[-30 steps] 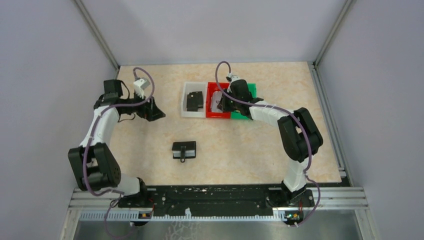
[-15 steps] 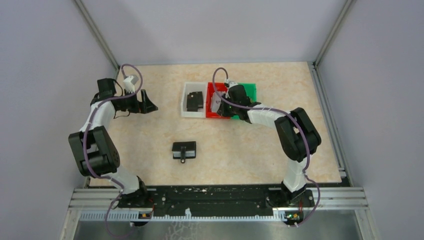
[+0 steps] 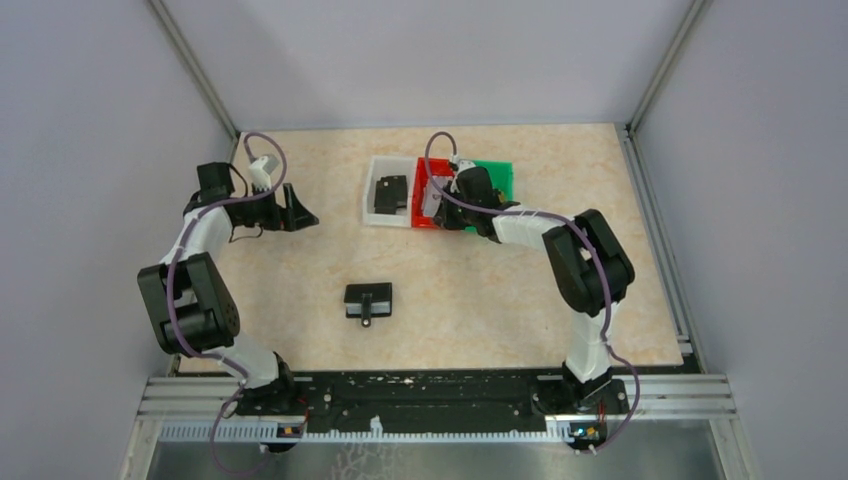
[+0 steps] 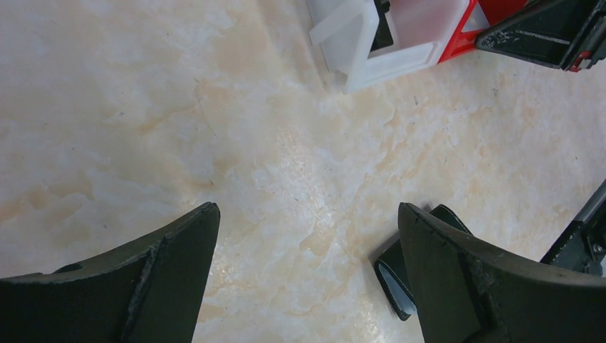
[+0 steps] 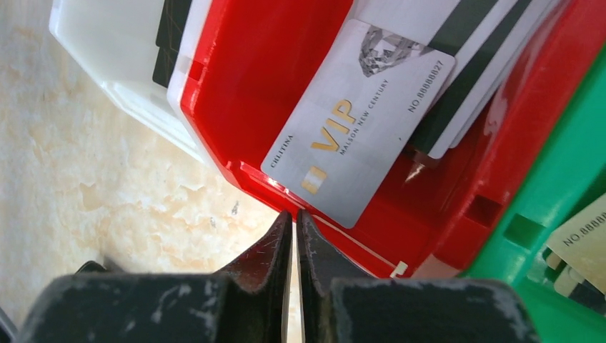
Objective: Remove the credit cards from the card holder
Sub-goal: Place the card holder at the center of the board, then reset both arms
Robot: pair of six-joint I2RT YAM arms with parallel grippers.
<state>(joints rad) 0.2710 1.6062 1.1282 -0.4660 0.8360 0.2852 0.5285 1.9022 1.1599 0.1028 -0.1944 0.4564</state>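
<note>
The black card holder (image 3: 368, 300) lies shut on the table's middle, strap tab toward me; its end with a pale inner panel shows in the left wrist view (image 4: 394, 279). A silver "VIP" credit card (image 5: 357, 121) lies on top of other cards in the red bin (image 5: 271, 78). A gold card (image 5: 580, 236) lies in the green bin (image 5: 550, 193). My right gripper (image 5: 295, 213) is shut and empty at the red bin's near rim (image 3: 437, 205). My left gripper (image 4: 307, 207) is open and empty, above bare table at the left (image 3: 300, 212), far from the holder.
A white bin (image 3: 390, 192) left of the red bin (image 3: 428, 170) holds a black item (image 3: 388, 190). The green bin (image 3: 497, 178) is on the right. In the left wrist view the white bin (image 4: 354, 43) and my right gripper (image 4: 550, 32) show at the top.
My left gripper moved slightly left and turned a little. My right gripper shifted slightly left over the red bin; the row of bins looks nudged a little farther away.
</note>
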